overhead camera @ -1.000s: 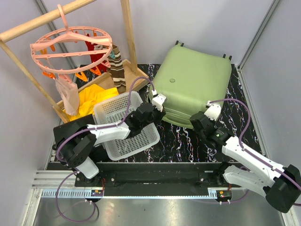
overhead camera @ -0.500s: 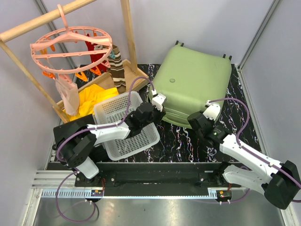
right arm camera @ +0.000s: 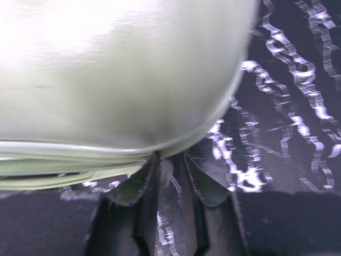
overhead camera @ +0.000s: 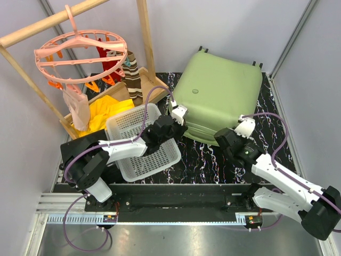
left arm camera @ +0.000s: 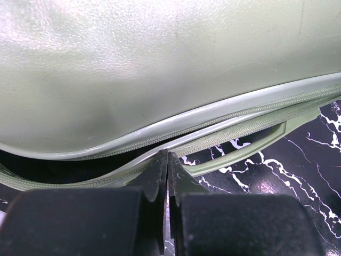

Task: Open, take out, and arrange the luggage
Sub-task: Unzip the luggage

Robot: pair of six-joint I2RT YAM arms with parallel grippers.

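The luggage (overhead camera: 218, 93), center right, shows only a slight seam gap; nothing is out. There the left claw (left arm camera: 167, 160) is closed; the right claw (right arm camera: 168, 162) is slightly open.

Basket (overhead camera: 128, 121) left of luggage (overhead camera: 218, 96)

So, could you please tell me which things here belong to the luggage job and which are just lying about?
Part of the job:
- luggage, light green
- left gripper and right gripper, both at its near zip edge

Just lying about:
- white basket
- pink round hanger
- wooden rack
- yellow cloth
- striped garment
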